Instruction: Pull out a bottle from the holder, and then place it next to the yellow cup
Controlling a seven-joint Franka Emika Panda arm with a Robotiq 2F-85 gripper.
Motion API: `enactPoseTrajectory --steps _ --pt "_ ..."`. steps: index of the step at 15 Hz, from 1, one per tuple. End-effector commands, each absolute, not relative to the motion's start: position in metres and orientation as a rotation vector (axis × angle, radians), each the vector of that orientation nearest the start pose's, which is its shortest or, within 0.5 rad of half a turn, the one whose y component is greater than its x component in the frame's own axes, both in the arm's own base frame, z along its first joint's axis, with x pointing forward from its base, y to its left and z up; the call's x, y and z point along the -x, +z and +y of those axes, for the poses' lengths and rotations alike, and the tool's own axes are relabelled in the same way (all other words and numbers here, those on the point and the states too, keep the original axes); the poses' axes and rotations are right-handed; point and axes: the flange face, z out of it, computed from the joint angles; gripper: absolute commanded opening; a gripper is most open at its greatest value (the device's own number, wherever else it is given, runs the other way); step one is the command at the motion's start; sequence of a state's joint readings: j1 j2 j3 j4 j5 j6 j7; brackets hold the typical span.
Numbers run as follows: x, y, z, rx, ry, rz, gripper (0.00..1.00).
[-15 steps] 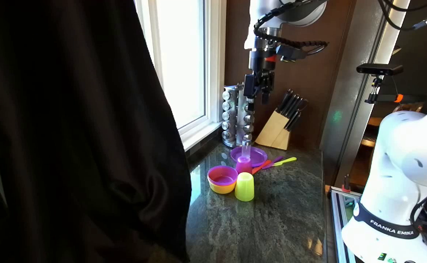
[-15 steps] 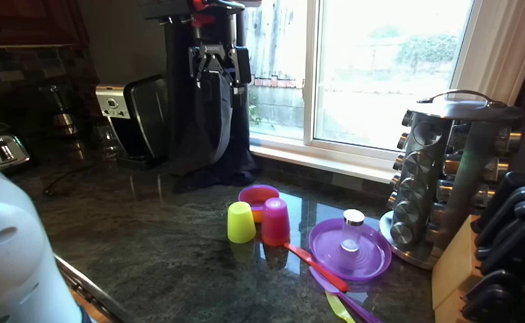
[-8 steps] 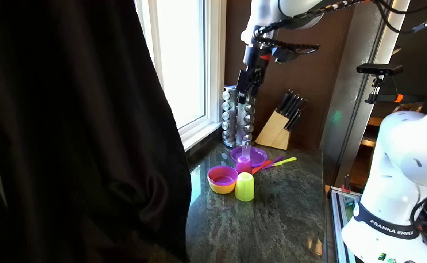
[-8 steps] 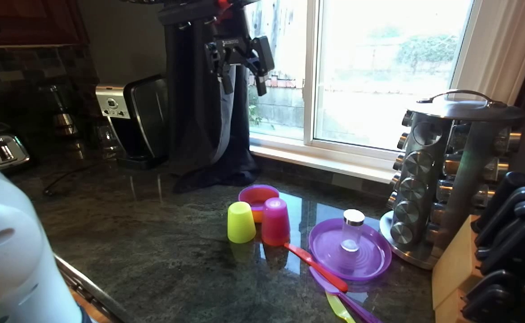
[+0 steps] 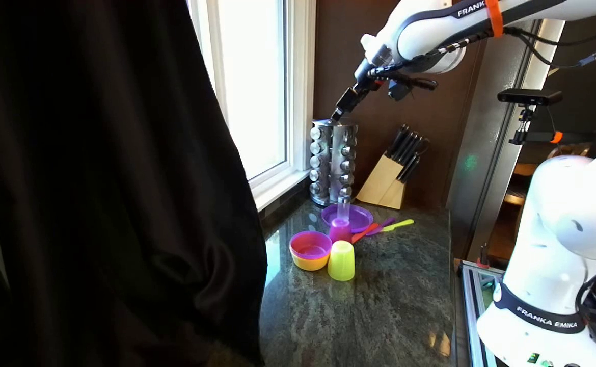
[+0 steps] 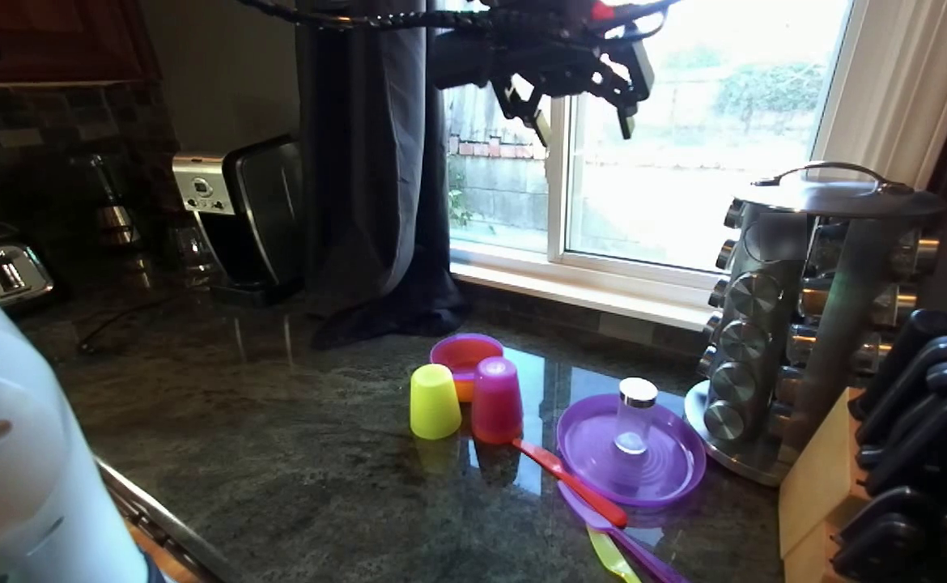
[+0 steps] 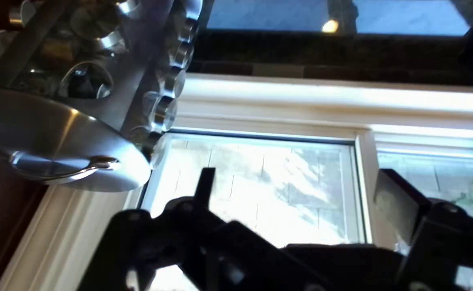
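Observation:
The holder (image 6: 834, 324) is a tall silvery rack of lidded jars, seen in both exterior views (image 5: 336, 168). In the wrist view the holder's lid (image 7: 38, 121) shows at the left, with a round opening above it. The yellow cup (image 6: 435, 402) stands upside down on the counter and also shows in an exterior view (image 5: 341, 262). A clear jar with a silver cap (image 6: 634, 417) stands on a purple plate (image 6: 587, 470). My gripper (image 6: 585, 129) is open and empty, tilted toward the window, high up and apart from the holder; its fingers frame the window in the wrist view (image 7: 295, 176).
A pink cup (image 6: 497, 401) and stacked bowls (image 5: 310, 250) stand beside the yellow cup. Red, purple and yellow plastic cutlery (image 6: 571, 482) lies by the plate. A wooden knife block (image 5: 382, 181) stands near the holder. A window (image 6: 684, 121) and a dark curtain (image 6: 376, 202) are behind.
My gripper has swung from pointing down to tilted toward the window. In an exterior view it has moved right, nearer the holder. The cups, plate and jar have not moved.

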State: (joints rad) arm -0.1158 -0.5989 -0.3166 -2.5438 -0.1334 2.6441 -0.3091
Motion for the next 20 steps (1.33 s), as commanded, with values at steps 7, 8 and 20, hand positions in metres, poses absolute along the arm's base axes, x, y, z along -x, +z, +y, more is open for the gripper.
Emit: enactPoseTrajectory --steps 7,8,20 --pt "-0.365 0.511 -0.215 3.049 -1.185 0.144 1.0" --pt "-0.364 0.512 -0.212 3.031 -1.247 0.142 1.0" --pt "-0.304 0.436 -0.295 2.897 -1.543 0.216 1.0"
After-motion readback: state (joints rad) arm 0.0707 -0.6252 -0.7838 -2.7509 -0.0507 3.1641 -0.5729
